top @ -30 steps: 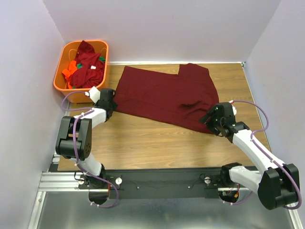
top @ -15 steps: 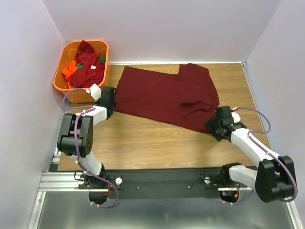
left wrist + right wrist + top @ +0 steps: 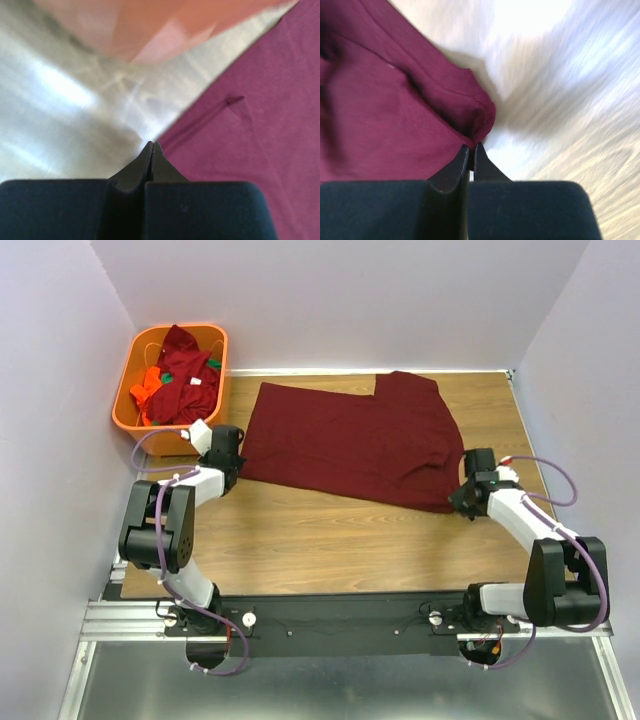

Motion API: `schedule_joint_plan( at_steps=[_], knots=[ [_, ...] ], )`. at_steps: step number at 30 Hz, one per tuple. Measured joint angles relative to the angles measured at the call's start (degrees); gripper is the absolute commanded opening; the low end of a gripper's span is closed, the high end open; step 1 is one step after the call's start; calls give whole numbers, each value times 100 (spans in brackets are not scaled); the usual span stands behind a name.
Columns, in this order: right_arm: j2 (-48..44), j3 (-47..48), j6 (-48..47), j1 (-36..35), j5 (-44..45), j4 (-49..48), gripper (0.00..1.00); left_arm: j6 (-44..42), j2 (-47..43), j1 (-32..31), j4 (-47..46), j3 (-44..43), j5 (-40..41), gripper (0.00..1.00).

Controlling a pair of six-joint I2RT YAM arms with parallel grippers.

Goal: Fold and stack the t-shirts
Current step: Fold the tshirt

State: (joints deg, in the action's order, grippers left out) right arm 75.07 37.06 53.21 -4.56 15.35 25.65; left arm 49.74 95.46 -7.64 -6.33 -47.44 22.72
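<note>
A dark maroon t-shirt (image 3: 350, 440) lies spread on the wooden table. My left gripper (image 3: 232, 454) sits low at its near left corner. In the left wrist view the gripper (image 3: 152, 144) is shut, its tips touching the hem edge of the t-shirt (image 3: 260, 125), and no cloth shows between them. My right gripper (image 3: 466, 498) is at the near right corner. In the right wrist view that gripper (image 3: 471, 145) is shut on the bunched corner of the t-shirt (image 3: 380, 110). More t-shirts (image 3: 185, 375), maroon, orange and green, are heaped in the basket.
The orange plastic basket (image 3: 222, 360) stands at the back left, close behind my left gripper, and fills the top of the left wrist view (image 3: 175, 20). Pale walls close in the left, back and right. A black rail with both arm bases runs along the near edge.
Both grippers have gone from open to shut. The right gripper moved right and down to the table, drawing the shirt's near right corner outward. The left arm barely moved.
</note>
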Motion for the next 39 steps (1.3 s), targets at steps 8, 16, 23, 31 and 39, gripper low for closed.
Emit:
schedule_joint_plan(
  at_steps=[8, 16, 23, 31, 39],
  knots=[
    [-208, 658, -728, 1110, -426, 249, 4, 92, -710, -227, 114, 929, -131, 0],
    [-566, 660, -944, 1191, -826, 769, 4, 221, -1812, -614, 210, 1633, -275, 46],
    [-586, 542, -981, 1209, -955, 927, 4, 219, -2035, -960, 214, 1585, -317, 54],
    [-579, 542, -1012, 1211, -988, 1008, 4, 428, -1342, -1158, 437, 1196, -197, 50],
    [-531, 544, -1117, 1217, -988, 1008, 4, 636, -754, -1169, 813, 750, 83, 35]
  ],
)
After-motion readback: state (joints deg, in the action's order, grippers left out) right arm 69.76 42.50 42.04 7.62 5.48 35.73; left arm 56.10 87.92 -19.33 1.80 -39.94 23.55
